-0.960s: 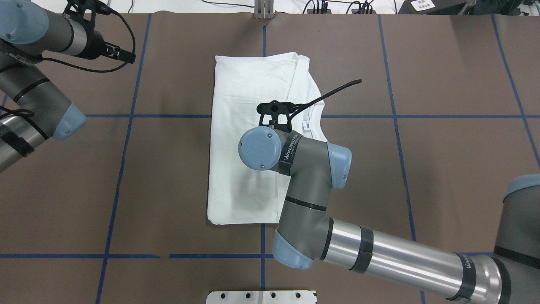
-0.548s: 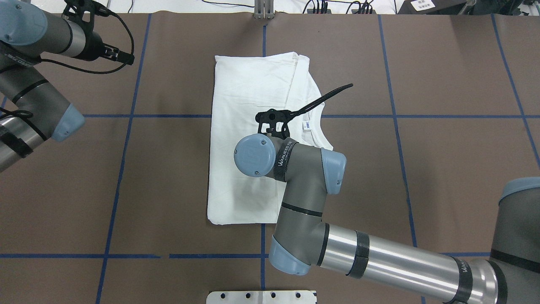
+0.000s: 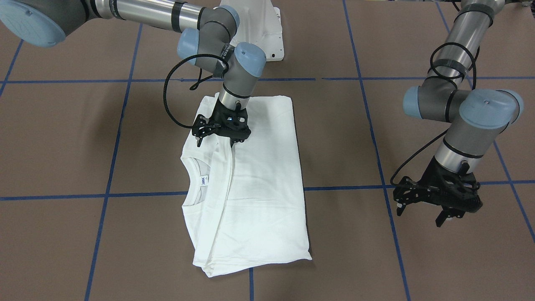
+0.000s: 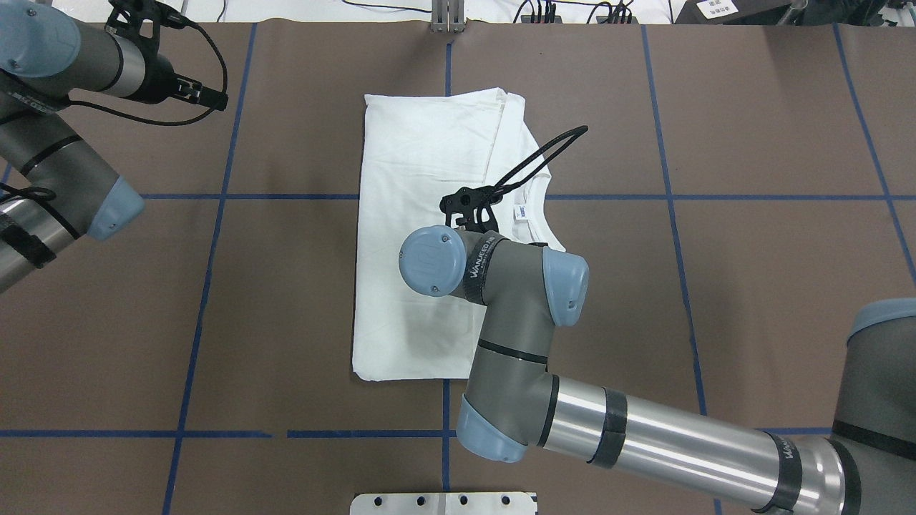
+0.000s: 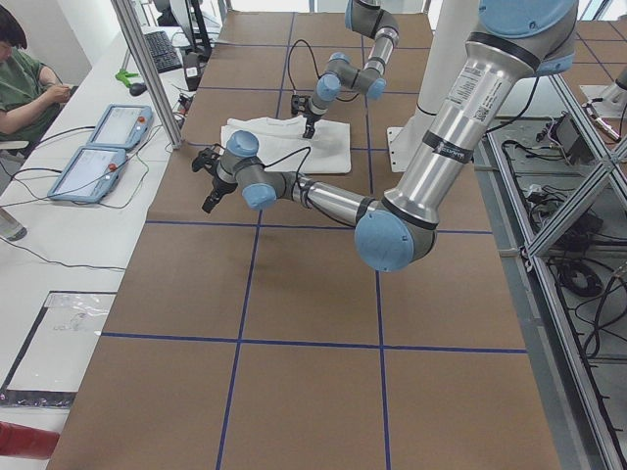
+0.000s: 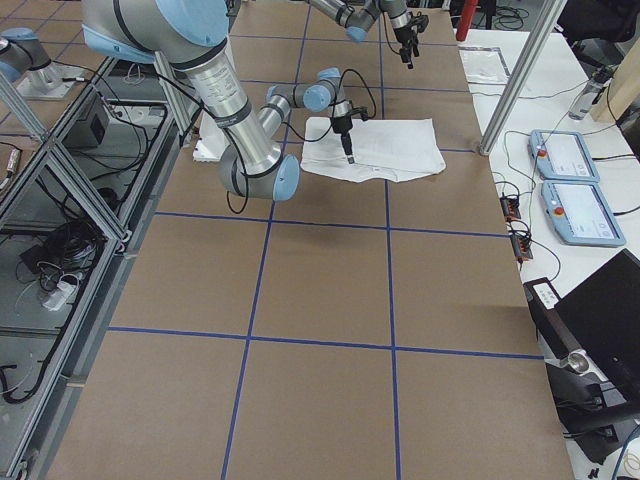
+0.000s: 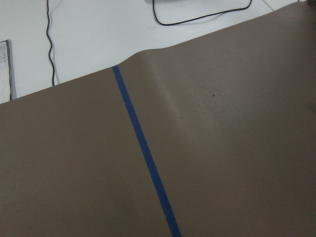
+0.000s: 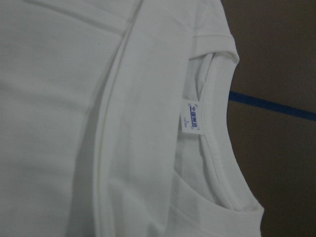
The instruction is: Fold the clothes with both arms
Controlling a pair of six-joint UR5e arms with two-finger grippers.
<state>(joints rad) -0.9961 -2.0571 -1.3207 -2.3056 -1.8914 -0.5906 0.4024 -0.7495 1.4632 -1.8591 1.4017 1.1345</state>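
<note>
Overhead exterior: right arm (image 4: 522,307) covers right pincer (image 3: 216,143), released over T-shirt (image 4: 415,143); left pincer (image 3: 419,216) released aside.

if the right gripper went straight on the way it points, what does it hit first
The white T-shirt: the right gripper points down at its folded layers, with nothing between them. How much gap remains is unclear from these views.

White lettering "WANFEED" runs along the black strap (image 4: 481,261) around the wrist of the right arm (image 4: 515,315). The neck label (image 8: 194,116) inside the collar of the T-shirt (image 4: 422,157) carries blue print, too small to read.
</note>
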